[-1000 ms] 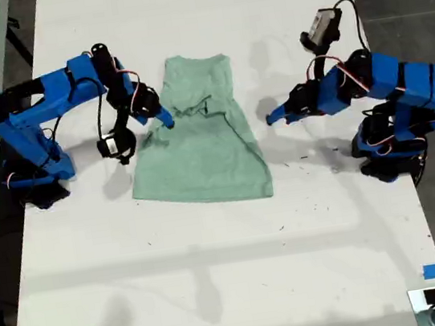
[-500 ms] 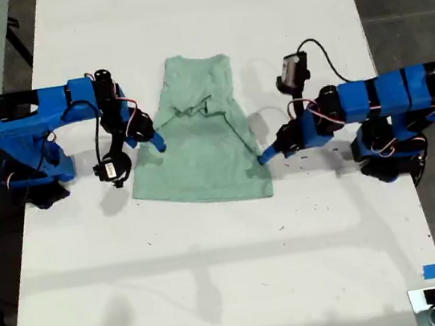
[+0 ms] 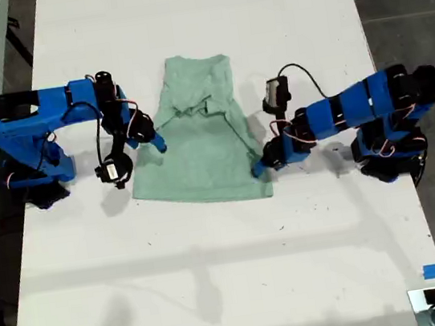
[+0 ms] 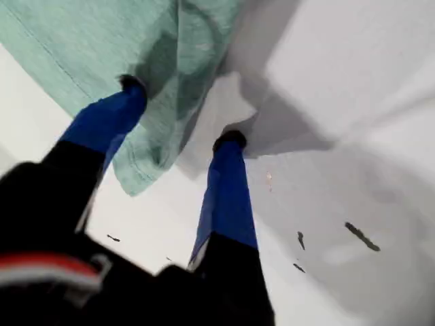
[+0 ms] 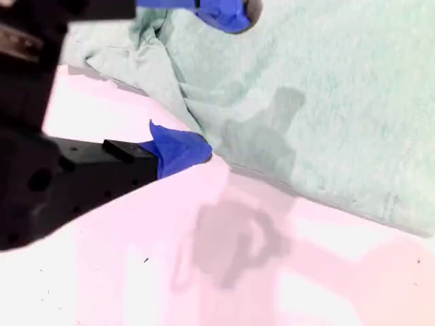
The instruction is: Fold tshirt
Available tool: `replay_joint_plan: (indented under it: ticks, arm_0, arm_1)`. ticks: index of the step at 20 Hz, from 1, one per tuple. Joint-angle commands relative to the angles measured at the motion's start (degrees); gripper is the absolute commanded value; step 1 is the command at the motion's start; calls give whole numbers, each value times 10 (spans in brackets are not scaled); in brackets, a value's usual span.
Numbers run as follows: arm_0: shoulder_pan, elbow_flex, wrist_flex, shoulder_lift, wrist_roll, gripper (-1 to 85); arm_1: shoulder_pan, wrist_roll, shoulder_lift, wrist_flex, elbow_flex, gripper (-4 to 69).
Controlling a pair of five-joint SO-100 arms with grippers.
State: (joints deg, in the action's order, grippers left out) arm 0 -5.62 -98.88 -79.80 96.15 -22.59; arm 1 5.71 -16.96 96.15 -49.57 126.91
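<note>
First end effector (image 4: 182,112) unclenched: one blue finger (image 4: 109,115) on the tshirt (image 3: 199,145) near its hem corner, the other on bare tabletop (image 3: 217,276); no cloth pinched. In the exterior view it sits at the shirt's lower right corner. Second end effector (image 5: 217,81) also spread, straddling the shirt's edge on the exterior view's left; one fingertip cut off by the frame. Pale mint knit, partly folded, with a rumpled ridge across the middle; it lies flat on the matte white tabletop between the arms. Label not made out. Second wrist view washed out and pinkish.
</note>
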Motion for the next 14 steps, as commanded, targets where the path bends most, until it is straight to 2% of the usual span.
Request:
replay_joint_plan:
  ticks: [1,4,8,9,14]
  arm_0:
    - [17,5,10,11,11,222]
    - [20,4,10,11,12,211]
    - [26,0,9,13,15,206]
    - [26,-3,11,13,16,206]
    - [21,-2,16,13,16,207]
  arm_1:
    - [1,-1,-47,-32,-45,-2]
    - [-10,-1,-55,-54,-65,-11]
    - [-44,-4,-29,-208,-175,-11]
    - [-49,-4,-31,-229,-206,-11]
    - [-40,-18,-127,-252,-443,-11]
